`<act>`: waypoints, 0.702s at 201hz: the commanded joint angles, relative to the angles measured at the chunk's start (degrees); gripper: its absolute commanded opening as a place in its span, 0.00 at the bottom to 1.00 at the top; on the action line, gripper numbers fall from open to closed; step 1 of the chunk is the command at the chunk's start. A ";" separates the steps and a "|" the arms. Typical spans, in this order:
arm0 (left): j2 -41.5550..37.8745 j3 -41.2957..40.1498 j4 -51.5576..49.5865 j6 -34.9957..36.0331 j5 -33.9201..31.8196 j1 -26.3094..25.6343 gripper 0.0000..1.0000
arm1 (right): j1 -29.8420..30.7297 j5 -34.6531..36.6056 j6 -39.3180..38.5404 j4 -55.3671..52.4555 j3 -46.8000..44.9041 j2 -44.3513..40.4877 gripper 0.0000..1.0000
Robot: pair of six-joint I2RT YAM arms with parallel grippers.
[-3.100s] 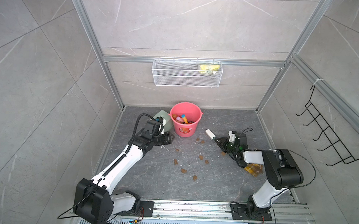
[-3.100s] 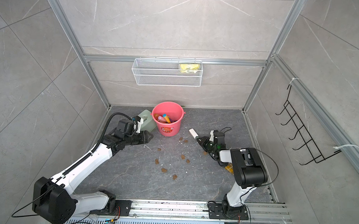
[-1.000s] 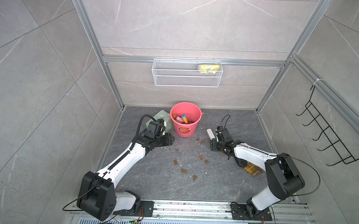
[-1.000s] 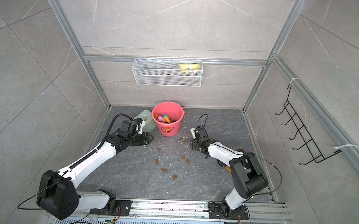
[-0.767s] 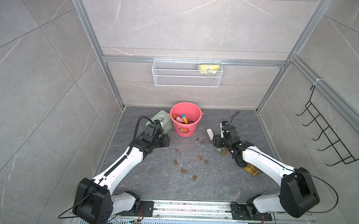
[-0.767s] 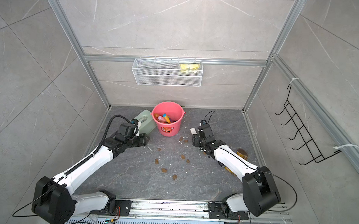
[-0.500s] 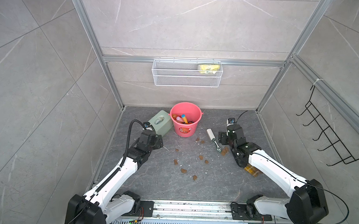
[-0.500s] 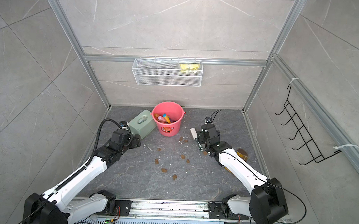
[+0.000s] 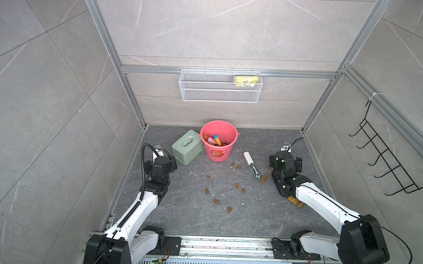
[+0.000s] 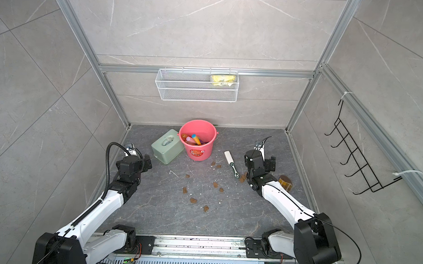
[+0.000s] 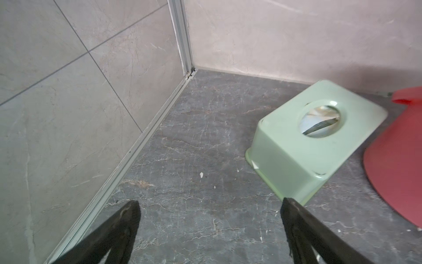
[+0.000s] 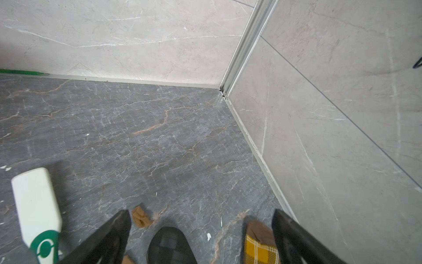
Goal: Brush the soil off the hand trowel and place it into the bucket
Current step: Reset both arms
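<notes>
Soil lumps (image 9: pixel 216 200) dot the middle of the floor before the coral-pink bucket (image 9: pixel 226 150) at its back edge; toy tools (image 9: pixel 216 139) stand inside, the trowel indistinguishable. A green-handled brush (image 9: pixel 250 163) lies beside the right gripper (image 12: pixel 201 213). It and the left gripper (image 11: pixel 210 202) gape empty.

The coral-pink bucket (image 9: pixel 208 149) stands upright near the back wall of the tabletop, its red-orange label facing forward, with an orange handle (image 9: pixel 217 140) tipped blue leaning inside. Whether it is the trowel cannot be told. The soil (image 9: pixel 216 201) — small brown lumps — lies scattered on the tabletop in front of the bucket and to its right.
</notes>
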 commanded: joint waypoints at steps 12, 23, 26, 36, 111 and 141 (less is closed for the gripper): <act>4.46 -1.16 9.43 5.98 5.76 2.68 0.99 | -1.05 0.50 -3.81 17.40 -6.79 3.17 1.00; 6.87 -2.18 12.59 7.48 8.13 3.33 0.99 | -1.27 -1.11 -3.73 18.89 -7.70 4.91 1.00; 7.50 -2.53 13.48 7.92 8.73 3.45 0.99 | -1.35 -1.91 -3.72 19.00 -7.89 5.45 1.00; 9.52 -3.83 17.19 8.70 10.60 4.11 0.99 | -1.51 -4.98 -4.28 19.94 -8.61 7.02 1.00; 18.13 -9.33 31.20 8.89 23.11 9.28 0.99 | -2.75 -15.96 -5.74 33.04 -13.03 13.78 1.00; 22.87 -11.13 37.87 8.25 23.50 10.19 0.99 | -3.24 -17.08 -5.49 42.41 -19.16 11.99 1.00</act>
